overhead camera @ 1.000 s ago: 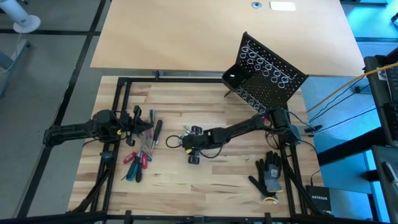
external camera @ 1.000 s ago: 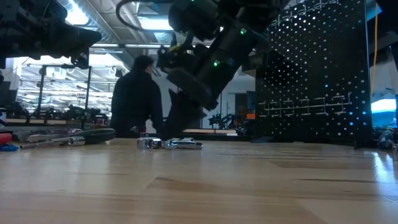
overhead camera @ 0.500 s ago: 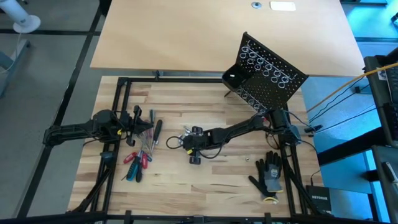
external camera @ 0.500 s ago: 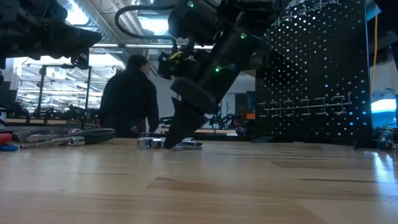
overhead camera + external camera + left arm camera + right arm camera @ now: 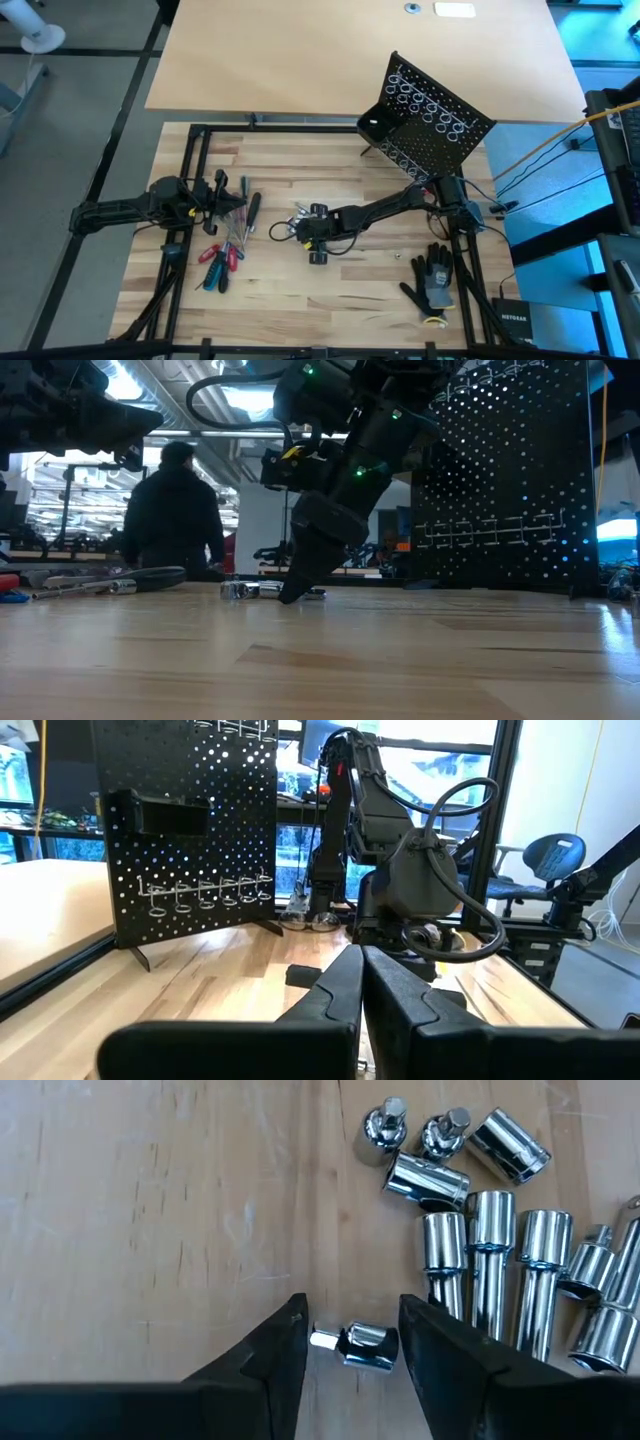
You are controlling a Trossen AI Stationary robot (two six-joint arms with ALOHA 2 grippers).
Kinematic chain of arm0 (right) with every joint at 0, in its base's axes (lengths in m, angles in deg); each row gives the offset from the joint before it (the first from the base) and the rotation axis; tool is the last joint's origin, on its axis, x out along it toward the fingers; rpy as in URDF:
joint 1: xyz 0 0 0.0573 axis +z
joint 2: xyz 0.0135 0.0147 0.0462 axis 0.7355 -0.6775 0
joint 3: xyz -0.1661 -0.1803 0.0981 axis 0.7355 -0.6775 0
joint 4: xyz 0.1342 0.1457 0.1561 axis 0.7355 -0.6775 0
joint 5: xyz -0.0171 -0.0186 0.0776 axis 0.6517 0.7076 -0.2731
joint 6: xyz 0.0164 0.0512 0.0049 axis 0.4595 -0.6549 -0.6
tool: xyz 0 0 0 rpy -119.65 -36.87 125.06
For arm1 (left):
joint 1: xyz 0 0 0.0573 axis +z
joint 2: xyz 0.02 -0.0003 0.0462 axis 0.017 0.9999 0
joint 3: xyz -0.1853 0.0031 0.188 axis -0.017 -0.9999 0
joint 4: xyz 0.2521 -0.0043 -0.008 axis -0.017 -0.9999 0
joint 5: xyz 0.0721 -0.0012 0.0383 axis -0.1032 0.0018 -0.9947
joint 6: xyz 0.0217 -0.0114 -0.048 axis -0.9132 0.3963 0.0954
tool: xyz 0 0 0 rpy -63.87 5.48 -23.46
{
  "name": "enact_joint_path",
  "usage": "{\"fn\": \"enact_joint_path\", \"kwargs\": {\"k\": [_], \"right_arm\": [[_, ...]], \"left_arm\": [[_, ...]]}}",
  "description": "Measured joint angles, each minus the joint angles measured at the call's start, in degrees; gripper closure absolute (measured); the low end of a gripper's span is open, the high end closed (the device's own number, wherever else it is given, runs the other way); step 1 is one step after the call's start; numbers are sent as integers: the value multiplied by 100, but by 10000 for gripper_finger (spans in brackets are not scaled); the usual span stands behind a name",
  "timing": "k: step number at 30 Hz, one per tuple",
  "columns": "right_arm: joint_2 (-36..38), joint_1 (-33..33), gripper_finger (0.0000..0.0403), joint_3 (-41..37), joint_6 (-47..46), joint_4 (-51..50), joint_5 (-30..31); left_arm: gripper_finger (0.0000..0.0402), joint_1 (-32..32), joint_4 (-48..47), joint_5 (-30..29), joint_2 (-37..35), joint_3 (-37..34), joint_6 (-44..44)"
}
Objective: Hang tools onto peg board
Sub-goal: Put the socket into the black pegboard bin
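The right claw (image 5: 352,1342) is down at mid-counter (image 5: 300,290), fingers part open and straddling one small chrome bit (image 5: 360,1346) that lies on its side, apart from the cluster of sockets (image 5: 500,1280); nothing is gripped yet, no clear gap showing on either side of it. The bit looks like solid polished steel: stiff, dense for its bulk, not fragile, but round and slick, so it may roll or squirt out under a skewed pinch; I would close across its wider barrel, not the thin square stub, with the pads square to the barrel's round sides. The left claw (image 5: 362,982) waits at the left of the counter, fingers pressed together and empty, just by the screwdrivers (image 5: 222,262). The peg board (image 5: 425,120) stands at the far right, none of these tools on it yet.
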Motion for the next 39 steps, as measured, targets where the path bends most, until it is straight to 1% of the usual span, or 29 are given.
{"fn": "enact_joint_path", "kwargs": {"k": [6,9,11,18,20,23,25,27,32,34,36,39], "right_arm": [[3,0,285,-2,2,-17,3],[4,0,284,-8,-103,13,50],[4,0,269,-17,-146,97,51],[147,-9,192,-38,-308,154,56],[301,-7,180,-38,-308,156,56],[575,-4,172,-29,-450,101,56],[694,-3,172,-27,-749,20,55],[730,-3,174,-27,-1243,-20,54],[563,30,183,-25,-3022,-111,47],[431,75,186,-25,-3576,-94,132],[301,149,190,-25,-3949,18,249],[120,201,196,-25,-4192,177,310]], "left_arm": [[400,0,2,0,0,0,0],[400,0,1,0,0,0,0],[400,0,1,-2,-1,0,0],[400,0,1,-1,-1,0,0],[400,-1,1,-1,0,0,0],[400,-2,2,-1,0,0,0],[400,0,0,0,0,0,0],[400,-2,-2,0,0,0,10],[400,0,-14,0,0,0,58],[400,-2,-27,0,-2,0,63],[400,-2,-47,0,-1,0,66],[400,0,-58,-1,0,0,47]]}}
